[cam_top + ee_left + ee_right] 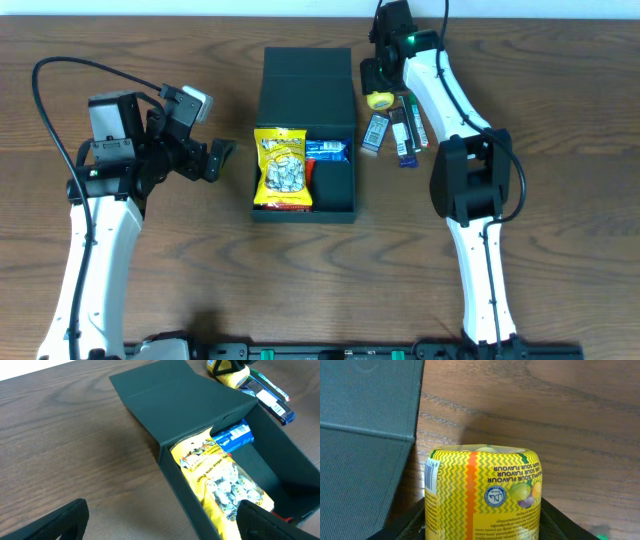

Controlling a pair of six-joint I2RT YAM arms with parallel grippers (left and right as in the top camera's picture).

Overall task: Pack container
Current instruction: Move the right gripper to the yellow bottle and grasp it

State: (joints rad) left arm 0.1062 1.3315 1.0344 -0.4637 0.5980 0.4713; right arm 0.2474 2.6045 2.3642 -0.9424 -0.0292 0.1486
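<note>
The container (pixel 306 82) is a matte black square box with its flap lid open toward the back. Inside lie a yellow candy bag (pixel 281 168) and a blue packet (pixel 325 150); both show in the left wrist view, the bag (pixel 220 480) and the packet (pixel 233 437). My left gripper (pixel 215 158) is open and empty, just left of the box. My right gripper (pixel 379 90) is shut on a yellow sour-flavour candy tube (pixel 482 492), right of the lid (pixel 365 435).
Several snack packets (pixel 398 130) lie on the wooden table right of the box, under my right arm. They also show in the left wrist view (pixel 270 395).
</note>
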